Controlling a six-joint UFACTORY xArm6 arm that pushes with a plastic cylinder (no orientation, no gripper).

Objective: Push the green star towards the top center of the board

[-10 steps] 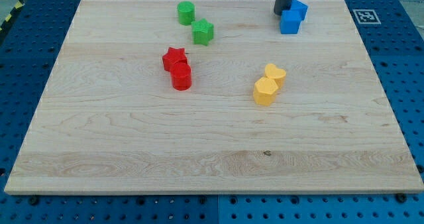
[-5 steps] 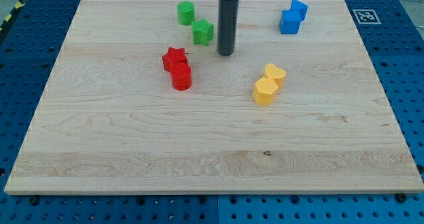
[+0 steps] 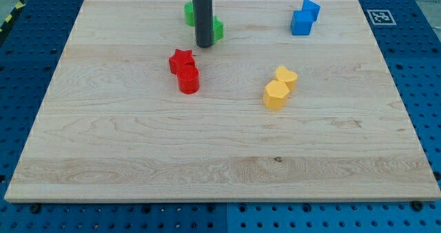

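**Green star half hidden behind the rod, near the top of the board**

Green star [image 3: 217, 29] sits near the view's top, a little left of centre, with only its right edge showing past the dark rod. Going left to right: a green block [image 3: 188, 12], rounded as far as I can tell, peeks out at the rod's left, just above the star. My tip [image 3: 204, 45] rests on the counter [image 3: 124, 157] at the star's lower-left edge, seemingly touching it; that placement suits a shove up and to the right, toward top centre. There is no hand here to be apart or together, only the rod.

Below the tip, a red star [image 3: 181, 59] touches a red cylinder [image 3: 189, 80], both clear of the likely path. Further right, two yellow blocks [image 3: 280, 88] lie touching at mid-board. Two blue blocks [image 3: 304, 18] huddle near the top right, well apart from the star's goal.

The star looks close to its goal already; a short push should do.
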